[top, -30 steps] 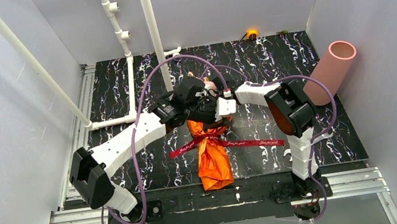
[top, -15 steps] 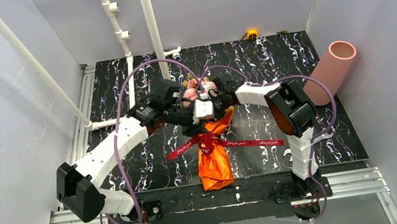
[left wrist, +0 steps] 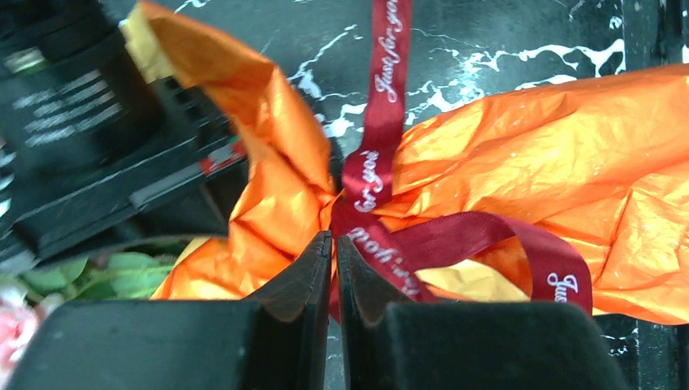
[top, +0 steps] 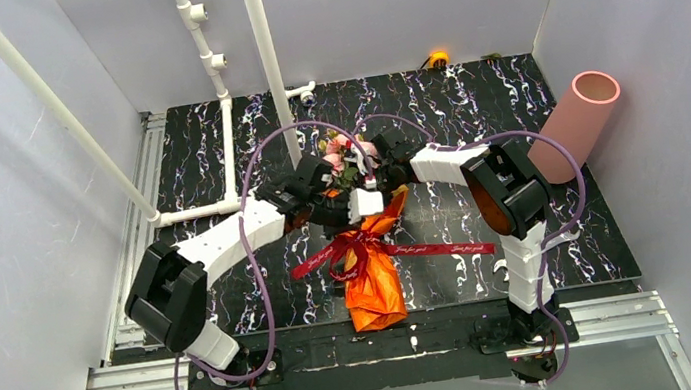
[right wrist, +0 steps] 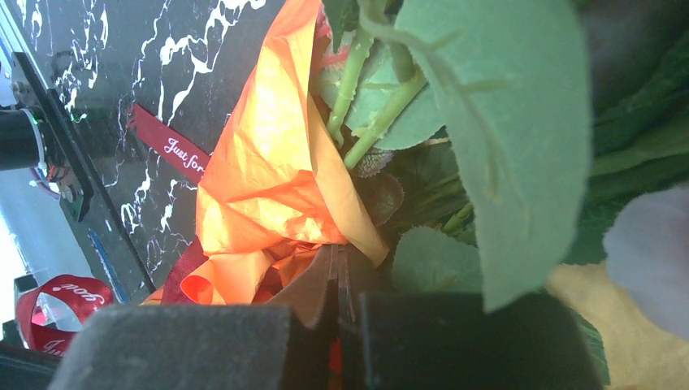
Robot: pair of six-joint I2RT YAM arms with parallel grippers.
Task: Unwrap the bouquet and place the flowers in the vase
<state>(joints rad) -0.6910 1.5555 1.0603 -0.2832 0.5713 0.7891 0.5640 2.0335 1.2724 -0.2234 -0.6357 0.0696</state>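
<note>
Left claw (left wrist: 333, 241) clenched empty above dark red printed ribbon (left wrist: 382, 122) at knot; right claw (right wrist: 335, 272) pinches crinkled shiny orange wrapping paper (right wrist: 260, 162); best: draw ribbon outward slowly, paper anchored, thin green stems (right wrist: 353, 65) unstrained

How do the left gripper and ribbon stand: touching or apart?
Apart. The left wrist view shows the left gripper shut and empty above the ribbon at its knot.

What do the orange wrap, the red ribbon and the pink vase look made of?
Crinkled shiny orange wrapping paper: looks like thin glossy film or coated paper; sharp creases, sheen. Dark red printed ribbon: seemingly woven satin; soft lustre, limp loops. Salmon-pink cylinder vase: matte, rigid, thick rim; plastic or ceramic, can't tell.
</note>
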